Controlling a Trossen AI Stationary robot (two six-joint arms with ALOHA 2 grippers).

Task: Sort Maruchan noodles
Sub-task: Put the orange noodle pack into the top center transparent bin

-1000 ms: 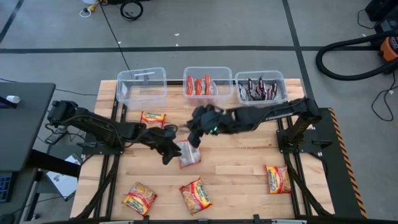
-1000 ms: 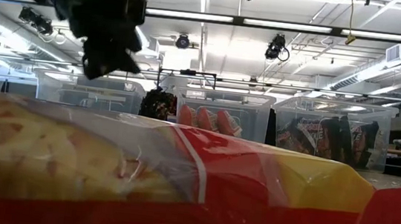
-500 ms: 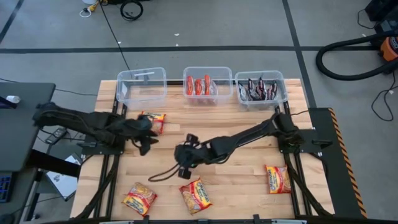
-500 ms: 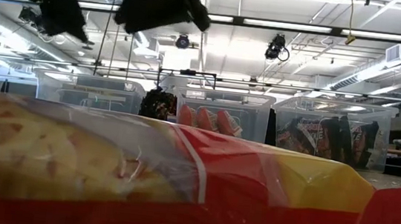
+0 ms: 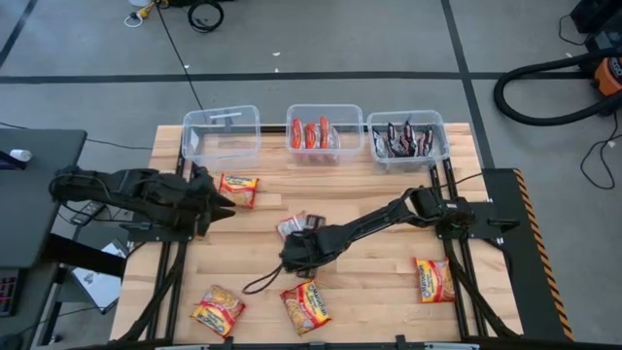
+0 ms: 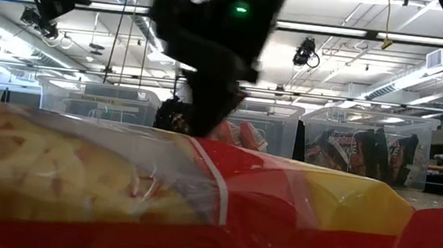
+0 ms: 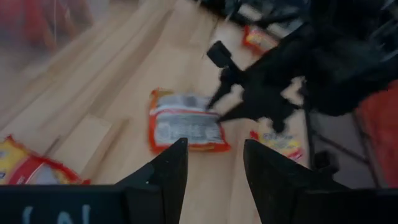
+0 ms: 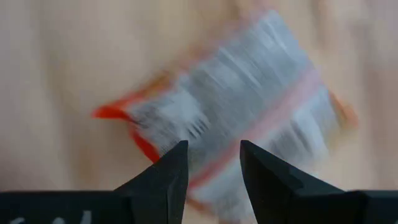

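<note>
At the centre of the high view, has just come down over the red-and-silver noodle packet [image 5: 292, 226] with the right gripper [image 5: 296, 255]: a moment ago had this packet covered, now has it flat on the wooden table [image 5: 379, 262], printed back up, just beside the fingers on their upper side. Seems therefore not sorted yet, and must be taken before going to the middle bin [image 5: 324, 131] at the upper edge, where other red packets already stand. Reaches with the right arm long and low from the right side toward the lower centre, fingers spread and holding nothing, as seen in the right wrist view with the packet [image 8: 236, 124] beyond the two dark fingers [image 8: 168, 180]. Has pulled the left gripper [image 5: 219, 199] back to the left part of the frame, close beside an orange-yellow packet [image 5: 239, 188], also spread and empty; looks from there across to the same packet [image 7: 186, 121]. Leaves three more orange-yellow packets [image 5: 218, 309] along the lower edge, untouched.
</note>
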